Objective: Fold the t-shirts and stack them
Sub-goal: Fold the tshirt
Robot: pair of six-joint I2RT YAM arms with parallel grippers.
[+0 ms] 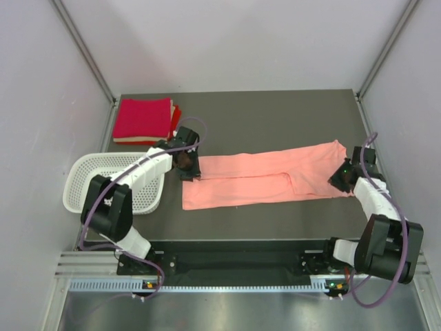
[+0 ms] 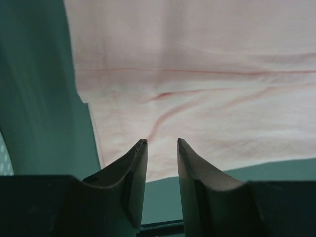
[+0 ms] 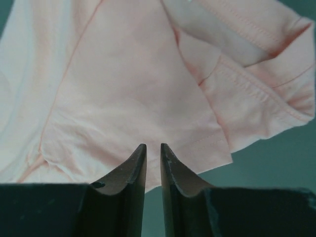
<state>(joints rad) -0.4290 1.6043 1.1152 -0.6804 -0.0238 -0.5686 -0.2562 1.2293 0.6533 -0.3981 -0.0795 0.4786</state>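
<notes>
The salmon-pink t-shirt [image 1: 255,181] lies flat on the dark worktop [image 1: 275,117], folded lengthwise into a long band. Its near-left corner sits just beside the white basket [image 1: 79,176], and the band runs away from the basket toward the far side of the worktop, rising slightly as it goes. A sleeve [image 3: 256,94] is tucked over the body at the end farthest from the basket, with its stitched hem showing.

Behind the basket, near the back corner, is a stack of folded t-shirts [image 1: 141,117], crimson on top with a paler layer at its bottom edge. It is well apart from the pink band.

The left claw [image 2: 161,144] hangs over the end of the band nearest the basket. Its fingers are parted a little, and cloth and bare worktop show through the gap, so it looks released.

The right claw [image 3: 153,146] is at the band's end farthest from the basket, low over the cloth's edge. Its fingers are drawn almost together with only a thin slit between them. They do not pinch the fabric but simply sit above it.
</notes>
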